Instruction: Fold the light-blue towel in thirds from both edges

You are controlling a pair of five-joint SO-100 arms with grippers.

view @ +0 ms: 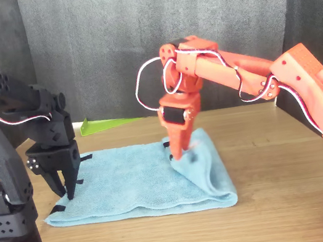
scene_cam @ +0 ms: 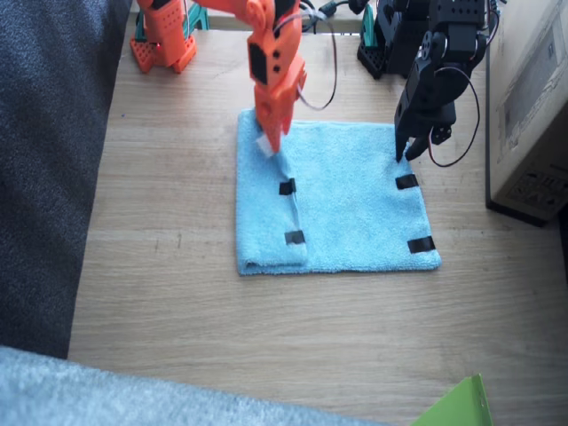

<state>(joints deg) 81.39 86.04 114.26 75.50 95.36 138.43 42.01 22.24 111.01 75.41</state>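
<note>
The light-blue towel [scene_cam: 346, 200] lies flat on the wooden table. Its edge on the right arm's side is folded over onto the middle, with two black tape strips [scene_cam: 287, 187] showing on top. My orange right gripper [scene_cam: 269, 142] points down at the far end of that folded edge, shut on the cloth beside a small white tag [scene_cam: 264, 147]; the cloth rises slightly around its tip [view: 177, 156]. My black left gripper [scene_cam: 405, 153] stands at the far corner of the other edge, whose tape strips [scene_cam: 406, 182] lie flat. Its fingers [view: 72, 188] are slightly apart, their tips at the towel.
A cardboard box [scene_cam: 532, 106] stands close beside the left arm. Dark grey fabric [scene_cam: 44, 133] borders the table beyond the right arm, and pale grey-blue fabric [scene_cam: 89, 390] lies along the near edge. A green wedge [scene_cam: 457, 404] sits at the near corner.
</note>
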